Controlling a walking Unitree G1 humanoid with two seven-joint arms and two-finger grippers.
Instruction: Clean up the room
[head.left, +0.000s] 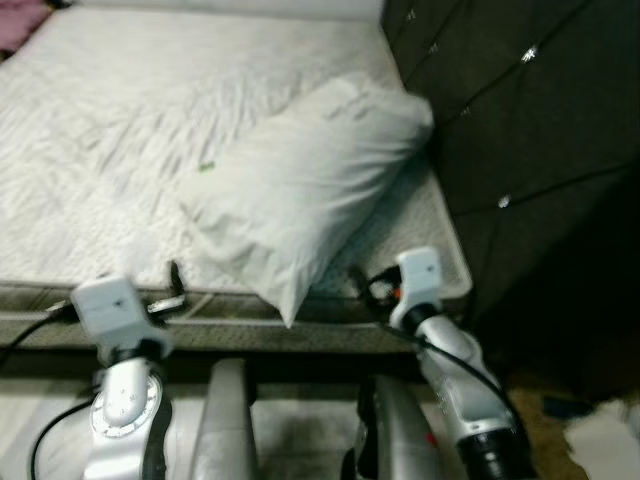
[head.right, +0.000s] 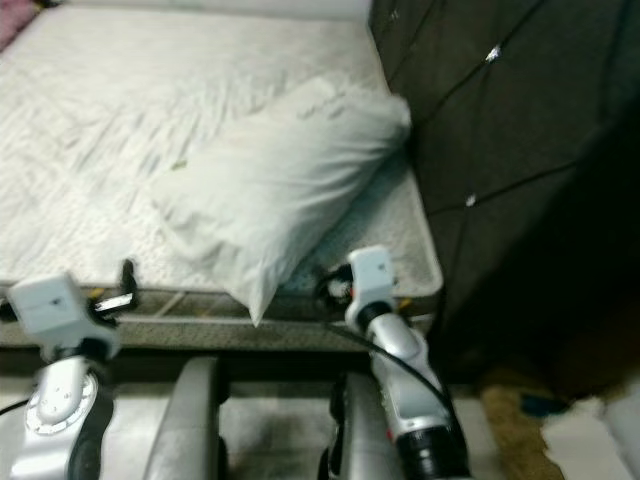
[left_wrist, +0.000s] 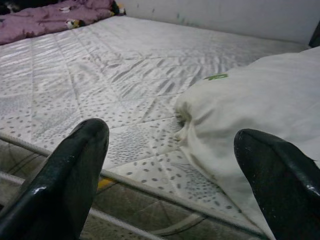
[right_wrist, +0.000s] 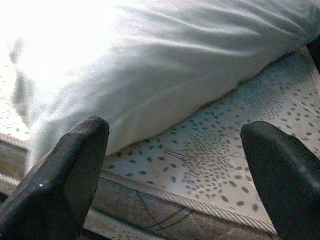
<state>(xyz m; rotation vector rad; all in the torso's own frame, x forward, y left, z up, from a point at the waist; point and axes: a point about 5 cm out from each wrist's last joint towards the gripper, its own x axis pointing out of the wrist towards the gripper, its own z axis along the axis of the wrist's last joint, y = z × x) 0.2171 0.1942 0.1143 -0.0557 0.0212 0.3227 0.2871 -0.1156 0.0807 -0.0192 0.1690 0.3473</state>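
pillow (head.left: 300, 185) laid diagonally on mattress (head.left: 90, 150), one corner over the edge | left gripper (left_wrist: 175, 175) held released | right gripper (right_wrist: 175, 170) held released, near pillow

White pillow (head.left: 300, 190) on mattress (head.left: 100, 150)

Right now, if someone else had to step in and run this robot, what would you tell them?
Left gripper: open, holding nothing, at the near edge of the mattress, just left of the pillow.
Right gripper: open, holding nothing, at the same edge, facing the pillow's near right side.
The pillow lies askew on the bare mattress, one corner hanging over the near edge, its far end by the dark headboard. A purple blanket sits bunched at the far corner.
Done: nothing gripped yet.
Left: probably grip the pillow and straighten it.
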